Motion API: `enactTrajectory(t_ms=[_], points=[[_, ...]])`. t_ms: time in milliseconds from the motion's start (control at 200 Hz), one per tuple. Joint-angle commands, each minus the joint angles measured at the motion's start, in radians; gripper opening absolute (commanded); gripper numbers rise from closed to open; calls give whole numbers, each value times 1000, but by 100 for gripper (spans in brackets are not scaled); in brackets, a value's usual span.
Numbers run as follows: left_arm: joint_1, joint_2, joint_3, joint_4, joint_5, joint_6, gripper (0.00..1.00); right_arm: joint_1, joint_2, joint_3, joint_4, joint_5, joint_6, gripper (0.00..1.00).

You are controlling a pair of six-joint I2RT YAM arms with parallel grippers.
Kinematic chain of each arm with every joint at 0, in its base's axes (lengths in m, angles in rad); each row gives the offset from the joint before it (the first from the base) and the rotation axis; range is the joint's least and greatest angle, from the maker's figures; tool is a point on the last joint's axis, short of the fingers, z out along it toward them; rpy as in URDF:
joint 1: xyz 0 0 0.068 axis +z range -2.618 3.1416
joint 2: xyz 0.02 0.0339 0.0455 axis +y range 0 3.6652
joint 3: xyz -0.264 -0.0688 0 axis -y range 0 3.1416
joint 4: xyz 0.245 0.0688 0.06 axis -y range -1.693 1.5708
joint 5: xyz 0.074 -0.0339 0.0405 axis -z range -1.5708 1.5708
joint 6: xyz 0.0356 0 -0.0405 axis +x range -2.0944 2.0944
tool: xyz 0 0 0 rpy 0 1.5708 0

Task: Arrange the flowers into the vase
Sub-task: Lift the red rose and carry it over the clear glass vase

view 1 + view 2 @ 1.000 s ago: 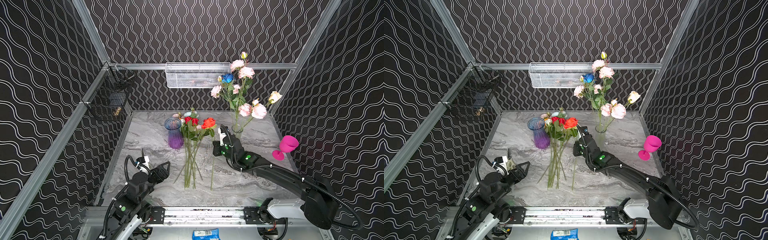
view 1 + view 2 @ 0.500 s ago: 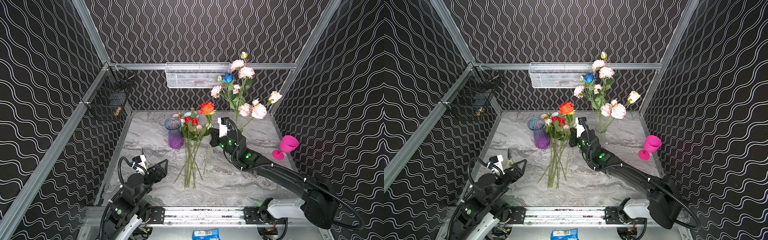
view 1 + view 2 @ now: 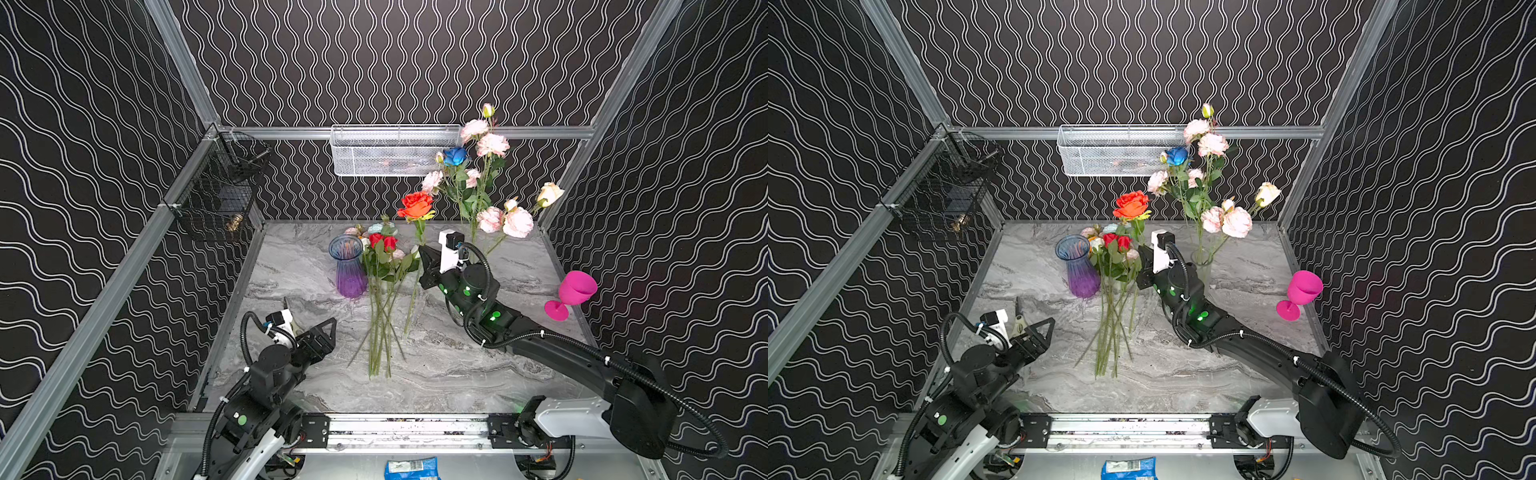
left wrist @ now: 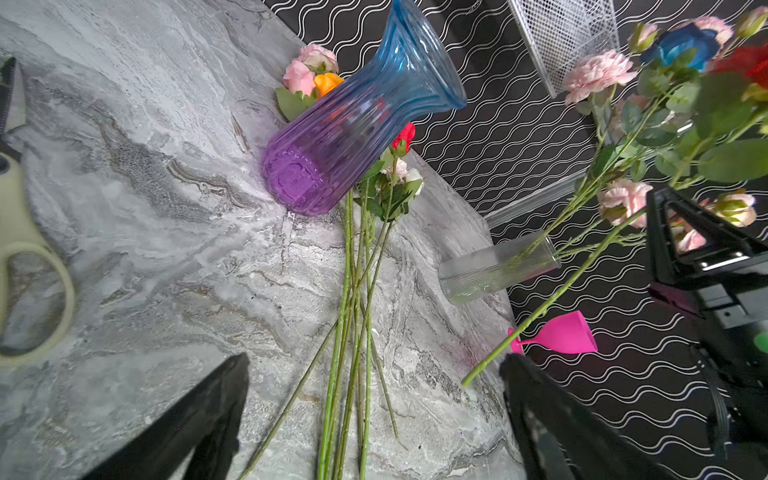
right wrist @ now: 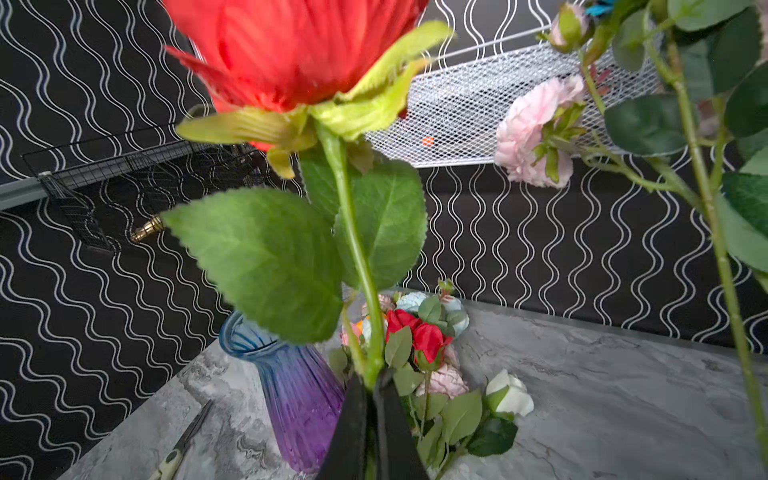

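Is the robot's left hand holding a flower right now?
No, the left gripper is wide open with nothing in it, and the loose flowers lie on the table.

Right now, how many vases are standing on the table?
2. The blue-purple vase stands left of the loose flowers; the clear glass vase stands farther right near the back, holding the pink sprays. None seems hidden.

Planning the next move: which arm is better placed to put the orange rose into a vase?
Right: the right pincer grips the orange rose by its stem, upright beside the purple vase. The left pincer hangs open, empty, farther away.
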Motion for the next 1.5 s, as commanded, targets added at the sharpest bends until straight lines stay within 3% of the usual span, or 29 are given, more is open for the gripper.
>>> enactTrajectory(t_ms=[0,265,526,711,916,1166,1301,1492], points=[[-1,36,-25,82,32,24,97,-1,11,-25,137,16,-30,0],[-1,149,-75,301,104,-10,96,-1,46,7,182,26,-97,0],[-1,282,-150,663,308,-133,92,-1,-26,8,229,41,-201,0],[-2,400,-113,834,461,-139,90,-1,-72,12,309,96,-333,0],[-5,491,-76,965,488,-146,89,-1,-108,26,371,152,-512,0],[-14,618,-5,1080,537,-146,89,-29,-41,156,430,248,-782,0],[-24,692,23,1145,525,-136,89,-83,-30,209,379,242,-755,0],[-39,787,22,1274,565,-185,88,-187,-33,257,249,239,-609,0]])
